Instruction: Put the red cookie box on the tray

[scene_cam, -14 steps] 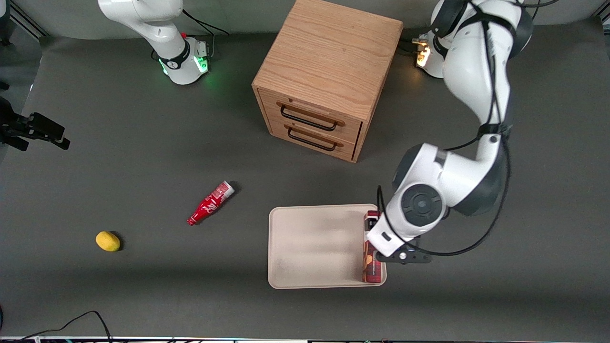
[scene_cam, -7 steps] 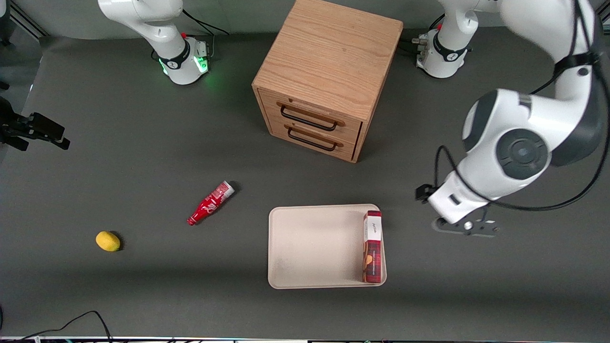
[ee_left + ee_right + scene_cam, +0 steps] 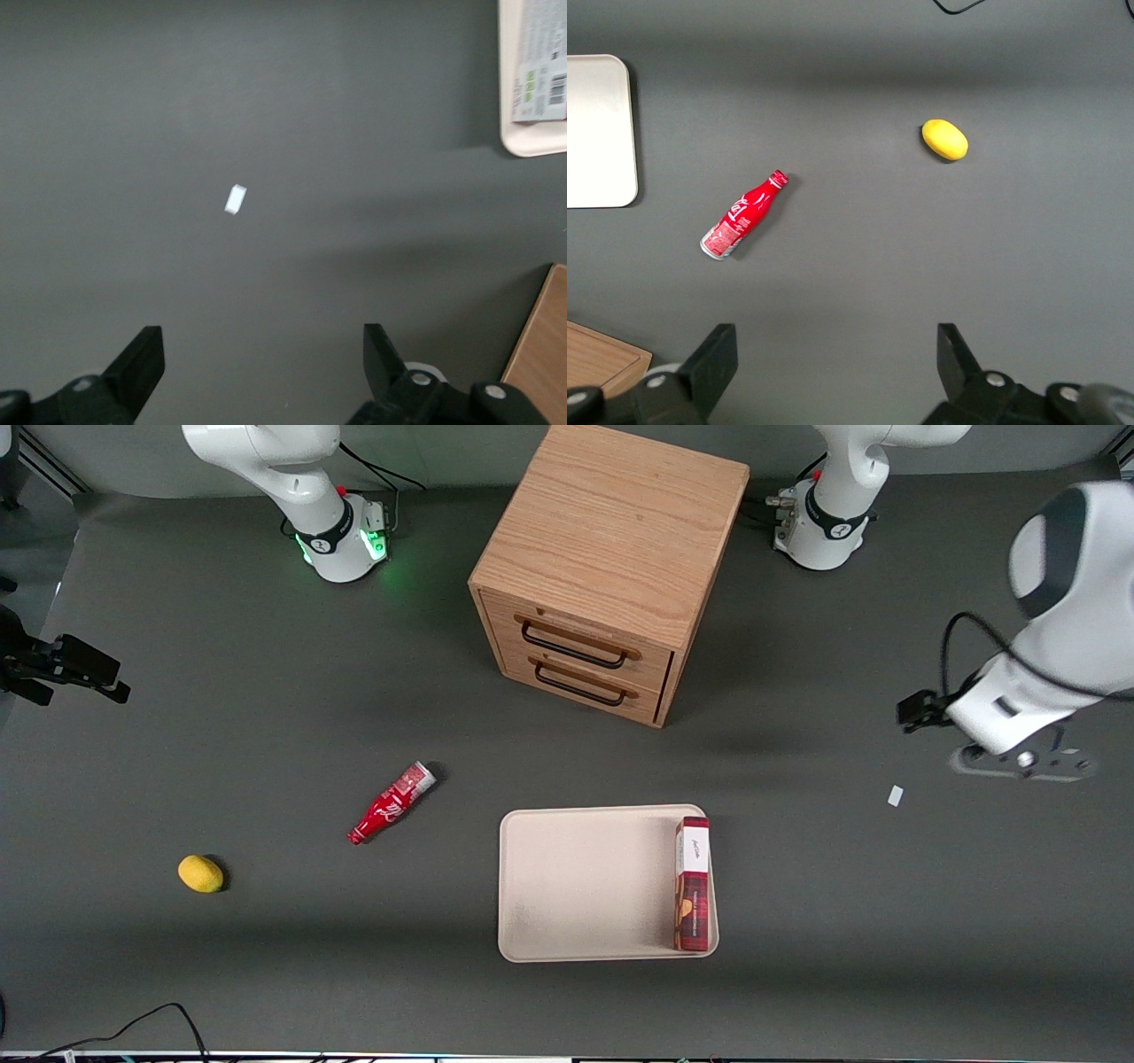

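The left wrist view alone shows the gripper (image 3: 261, 372) with fingers spread wide, holding nothing, above bare table. The red cookie box (image 3: 693, 884) lies flat in the tray (image 3: 576, 886), well apart from the gripper, nearer the front camera.

Pretty standard Franka look: the left arm (image 3: 1059, 602) was built from glossy white rounded shells, with a dark grey disc cap set into the big joint. A black cable was looped loosely off the wrist link. The gripper (image 3: 261, 376) was fitted with matte black, wedge-shaped fingers (image 3: 142, 363), with silver screws seen on the black blocks they were mounted to. A black band was wrapped round the white base (image 3: 819, 522).
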